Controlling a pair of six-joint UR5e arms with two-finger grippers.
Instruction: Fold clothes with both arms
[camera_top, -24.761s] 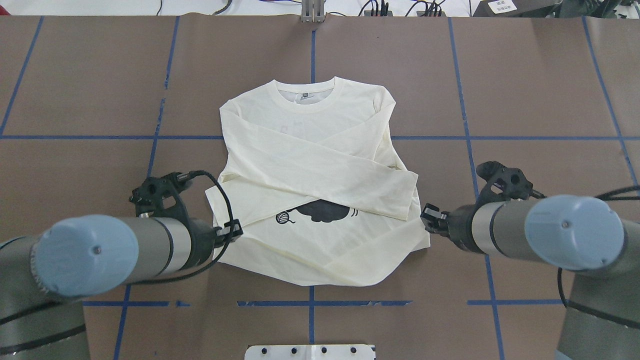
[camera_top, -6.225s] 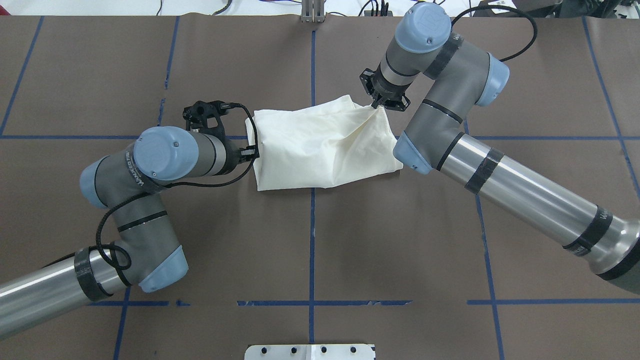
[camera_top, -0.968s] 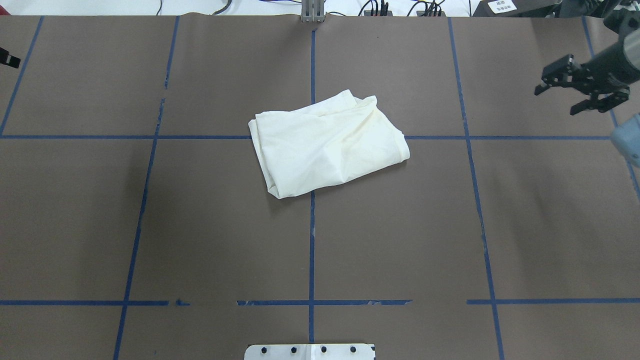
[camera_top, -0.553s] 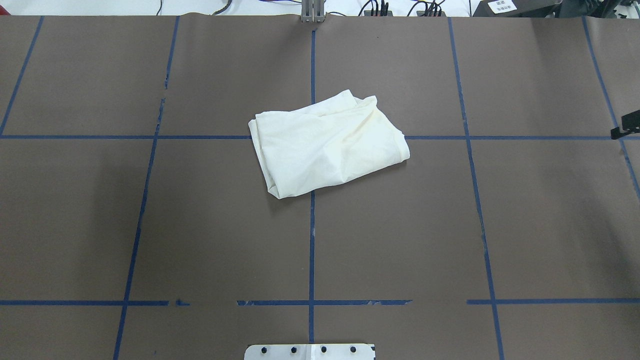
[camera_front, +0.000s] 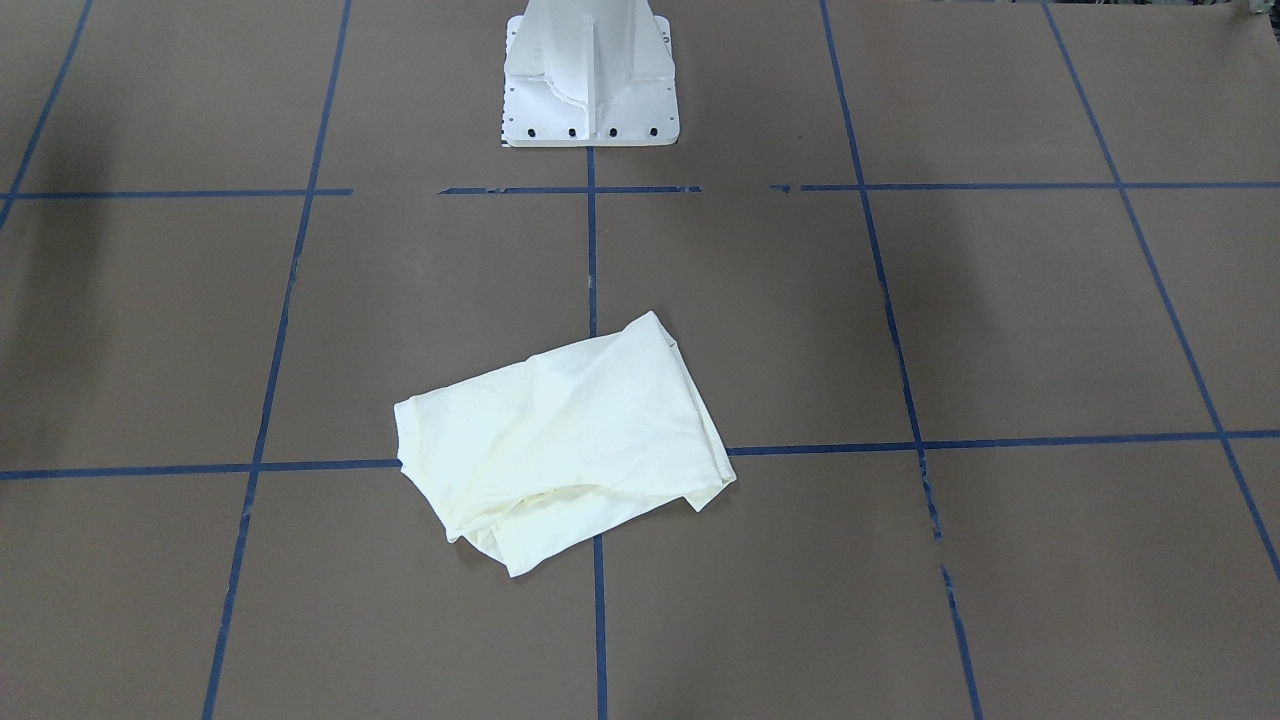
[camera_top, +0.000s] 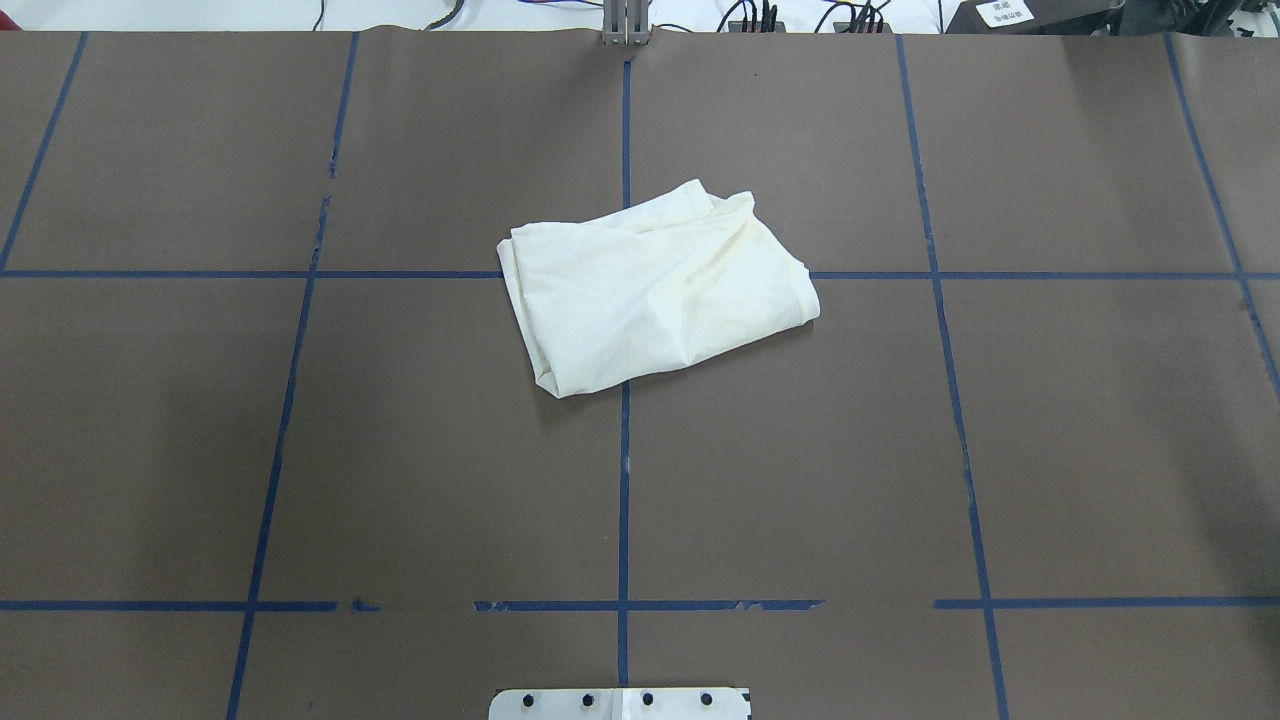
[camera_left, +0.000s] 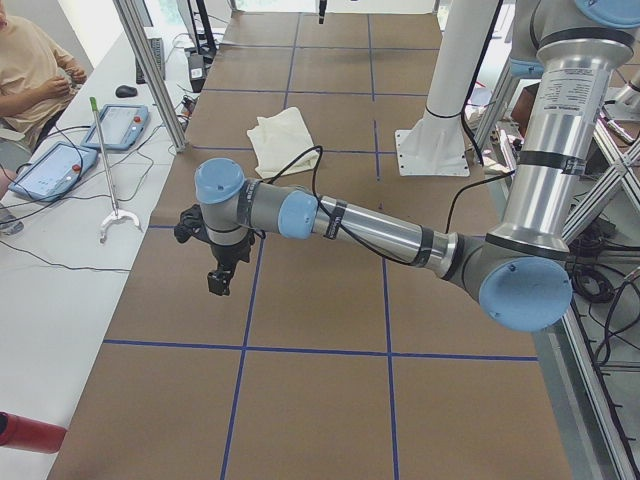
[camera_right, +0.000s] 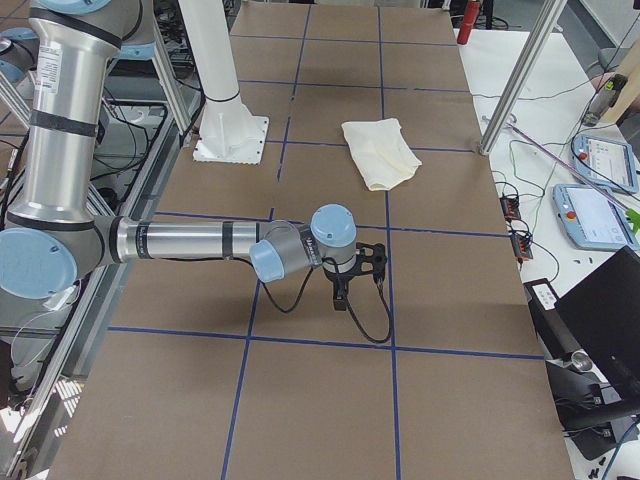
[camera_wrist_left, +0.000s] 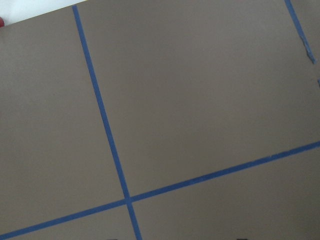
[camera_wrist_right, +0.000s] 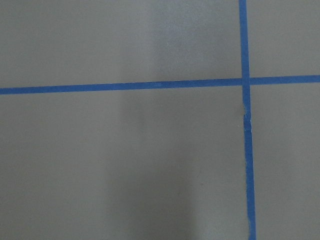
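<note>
Shirt folded, arms pulled away

The shirt (camera_top: 655, 290) lies bundled mid-bench, far from the pedestal (camera_front: 590, 75). My claws, left (camera_left: 220, 270) and right (camera_right: 342, 292), have withdrawn; spread or pressed, I cannot tell.

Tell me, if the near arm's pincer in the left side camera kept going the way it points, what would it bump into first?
The left pincer points straight down, so it would probably meet the bare brown table near a blue tape line. The folded shirt lies well away.
</note>
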